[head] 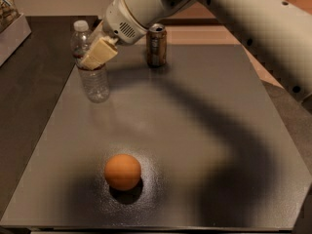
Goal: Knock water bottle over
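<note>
The water bottle (96,84) is clear ribbed plastic with a white cap. It is held upright just above the far left of the grey table (195,130). My gripper (99,52) has cream-coloured tips and sits right against the bottle's middle, covering the label band from the front right. The arm reaches in from the upper right.
A brown-and-silver drink can (156,45) stands at the back of the table, right of the bottle. An orange (123,171) lies near the front. The edge of a tray or box (9,28) sits on the dark counter at the far left.
</note>
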Robot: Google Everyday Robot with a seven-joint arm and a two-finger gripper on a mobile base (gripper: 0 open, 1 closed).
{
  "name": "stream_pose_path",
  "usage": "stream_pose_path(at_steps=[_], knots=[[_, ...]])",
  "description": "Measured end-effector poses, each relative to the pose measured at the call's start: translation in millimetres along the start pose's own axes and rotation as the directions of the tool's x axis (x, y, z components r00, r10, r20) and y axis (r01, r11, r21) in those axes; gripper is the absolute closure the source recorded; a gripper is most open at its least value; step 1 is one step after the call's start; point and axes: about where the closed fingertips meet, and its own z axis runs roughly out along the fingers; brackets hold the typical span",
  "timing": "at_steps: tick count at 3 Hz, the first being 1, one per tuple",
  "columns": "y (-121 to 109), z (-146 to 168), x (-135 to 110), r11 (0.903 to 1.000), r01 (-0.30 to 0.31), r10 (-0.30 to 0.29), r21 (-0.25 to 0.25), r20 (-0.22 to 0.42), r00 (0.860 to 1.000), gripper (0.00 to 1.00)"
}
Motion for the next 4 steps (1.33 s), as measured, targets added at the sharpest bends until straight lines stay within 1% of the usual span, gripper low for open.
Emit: stream_pose_path(at_steps=[1,2,3,4], knots=[[5,-45,4,0.9989,0.036,-0.033,0.03,-0.075,0.997,1.0],[9,-86,25,0.998,0.048,-0.038,0.042,-0.223,0.974,1.0],[11,-120,59,0.9986,0.035,-0.016,0.041,-0.381,0.924,1.0],[11,-141,93,0.9994,0.011,0.007,0.032,-0.506,0.863,1.0]])
